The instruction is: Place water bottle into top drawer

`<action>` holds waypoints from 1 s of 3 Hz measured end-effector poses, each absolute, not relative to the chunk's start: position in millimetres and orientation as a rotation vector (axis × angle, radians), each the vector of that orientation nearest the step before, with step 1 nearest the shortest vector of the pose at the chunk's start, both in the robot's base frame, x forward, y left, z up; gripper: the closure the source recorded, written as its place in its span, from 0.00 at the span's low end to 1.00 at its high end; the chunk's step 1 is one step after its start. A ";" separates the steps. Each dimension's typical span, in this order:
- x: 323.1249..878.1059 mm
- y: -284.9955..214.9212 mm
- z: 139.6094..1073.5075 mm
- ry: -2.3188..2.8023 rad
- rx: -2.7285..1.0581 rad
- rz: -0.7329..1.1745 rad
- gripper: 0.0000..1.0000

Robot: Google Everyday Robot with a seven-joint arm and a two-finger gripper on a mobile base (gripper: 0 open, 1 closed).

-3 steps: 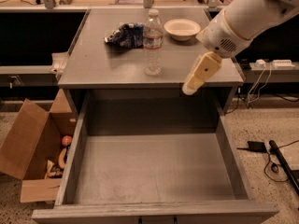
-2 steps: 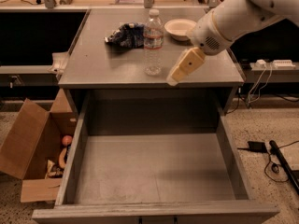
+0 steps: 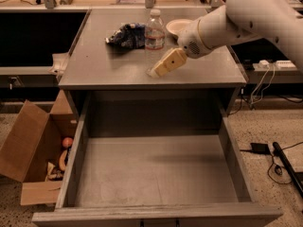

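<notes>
The top drawer (image 3: 156,174) is nearest you, pulled out from under the table's front edge, and its grey bottom is bare. On the floor off its left side there is an open cardboard box (image 3: 28,145) with a few small things in it.

On the table (image 3: 104,65), the claw (image 3: 168,63) hangs low near the middle of the front edge. Its tan tip points toward the left edge, and the arm comes in from the right rear corner. You cannot tell how wide the claw stands, and nothing shows it holding anything.

The water bottle (image 3: 154,37) stands upright about mid-table with its cap up, so its long axis is vertical. It lies just beyond the claw and slightly toward the left edge. The claw's tip overlaps the bottle's base from here, so you cannot tell whether they touch.

I judge the coming move to be a side-on grasp. Ease the claw toward the left edge and away from the front edge, and take the body across its vertical axis. A low nudge could topple it.

Farther back, a dark crumpled cloth (image 3: 125,36) lies just left of the bottle. A white bowl (image 3: 177,26) sits toward the rear edge on the bottle's right.
</notes>
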State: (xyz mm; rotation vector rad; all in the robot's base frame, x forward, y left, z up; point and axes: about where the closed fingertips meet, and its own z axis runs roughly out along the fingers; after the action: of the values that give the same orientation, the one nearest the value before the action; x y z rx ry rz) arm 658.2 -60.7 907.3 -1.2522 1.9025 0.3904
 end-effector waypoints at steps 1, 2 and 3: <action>680.6 -56.4 907.1 1.837 -1.143 0.412 0.00; 696.2 -42.7 917.7 1.759 -1.083 0.433 0.19; 701.5 -25.0 926.4 1.696 -1.070 0.471 0.41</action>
State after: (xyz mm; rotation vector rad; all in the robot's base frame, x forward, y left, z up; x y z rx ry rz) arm 701.5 -25.0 926.4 -1.0702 1.6956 0.4706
